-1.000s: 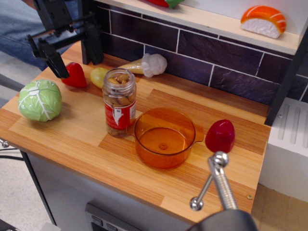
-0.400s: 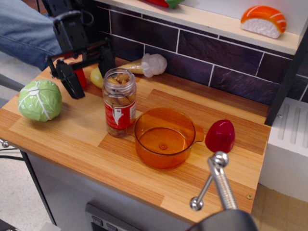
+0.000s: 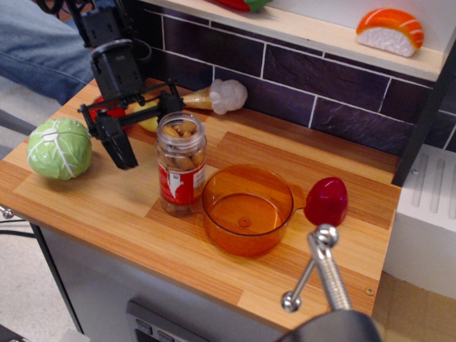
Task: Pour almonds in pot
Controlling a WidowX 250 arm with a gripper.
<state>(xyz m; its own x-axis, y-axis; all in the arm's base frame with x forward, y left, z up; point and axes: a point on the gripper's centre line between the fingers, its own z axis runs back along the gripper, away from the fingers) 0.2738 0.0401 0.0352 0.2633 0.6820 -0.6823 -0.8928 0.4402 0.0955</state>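
The almonds (image 3: 179, 134) are in a clear plastic jar (image 3: 182, 182) with a red-and-white label and no lid. The jar stands upright on the wooden counter (image 3: 107, 206). The translucent orange pot (image 3: 246, 241) sits just right of the jar, touching it, and looks empty. My gripper (image 3: 149, 139) is open and hangs just left of the jar's top. One finger (image 3: 122, 148) is out to the left. The other is by the jar's back rim. I cannot tell if it touches the jar.
A green cabbage toy (image 3: 60, 148) lies at the left edge. A red egg-shaped toy (image 3: 326, 201) sits right of the pot. An ice-cream cone toy (image 3: 217, 96) lies by the tiled back wall. A red toy (image 3: 105, 108) sits behind the gripper. A metal handle (image 3: 322, 269) juts up front right.
My gripper has moved right and down from the back left corner to the jar. The jar and the pot have shifted slightly right and toward the front.
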